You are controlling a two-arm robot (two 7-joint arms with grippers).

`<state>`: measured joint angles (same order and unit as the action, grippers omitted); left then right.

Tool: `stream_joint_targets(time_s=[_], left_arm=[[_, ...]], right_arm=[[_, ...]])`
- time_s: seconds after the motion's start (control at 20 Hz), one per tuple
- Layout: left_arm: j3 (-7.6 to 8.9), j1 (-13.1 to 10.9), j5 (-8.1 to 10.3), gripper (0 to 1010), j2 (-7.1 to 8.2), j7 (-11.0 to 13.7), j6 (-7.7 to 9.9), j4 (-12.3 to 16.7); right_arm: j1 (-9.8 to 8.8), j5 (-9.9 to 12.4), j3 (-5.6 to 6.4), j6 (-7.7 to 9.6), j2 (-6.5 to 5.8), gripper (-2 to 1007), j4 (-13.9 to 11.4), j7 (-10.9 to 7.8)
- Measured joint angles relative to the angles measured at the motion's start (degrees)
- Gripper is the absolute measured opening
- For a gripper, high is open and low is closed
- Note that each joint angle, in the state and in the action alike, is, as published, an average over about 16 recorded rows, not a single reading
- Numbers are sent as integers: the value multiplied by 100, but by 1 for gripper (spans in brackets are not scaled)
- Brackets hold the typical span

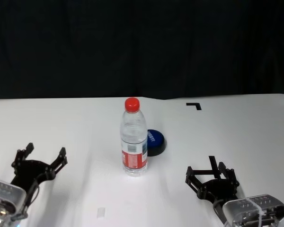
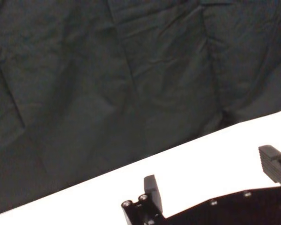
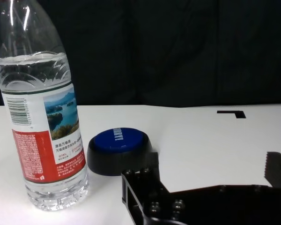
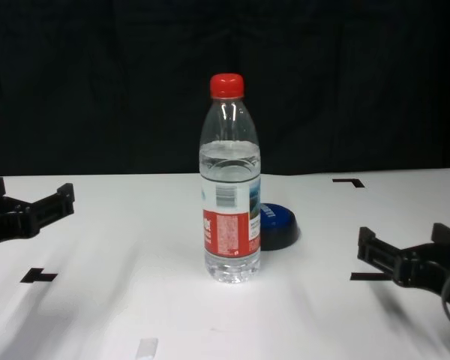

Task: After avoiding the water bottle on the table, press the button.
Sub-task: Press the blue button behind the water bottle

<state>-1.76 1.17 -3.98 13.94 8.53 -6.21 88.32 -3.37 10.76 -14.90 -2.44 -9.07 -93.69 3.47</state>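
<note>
Head view: water bottle (image 1: 134,137) fronts button (image 1: 155,142); right gripper (image 1: 212,177) and left gripper (image 1: 39,156) seemingly spread, empty.

The button (image 1: 155,141) is screened from the near side by the upright water bottle (image 1: 133,137) just beside it, while bare table (image 1: 236,137) is left open toward the spread right gripper (image 1: 211,177).
</note>
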Motion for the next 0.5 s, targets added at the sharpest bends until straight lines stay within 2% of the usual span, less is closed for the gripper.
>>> stream_joint_targets(time_s=[0.5], left_arm=[[-4, -5, -24, 1009, -14, -2, 21, -11]], right_arm=[[0, 0, 0, 0, 0, 1002, 0, 0]])
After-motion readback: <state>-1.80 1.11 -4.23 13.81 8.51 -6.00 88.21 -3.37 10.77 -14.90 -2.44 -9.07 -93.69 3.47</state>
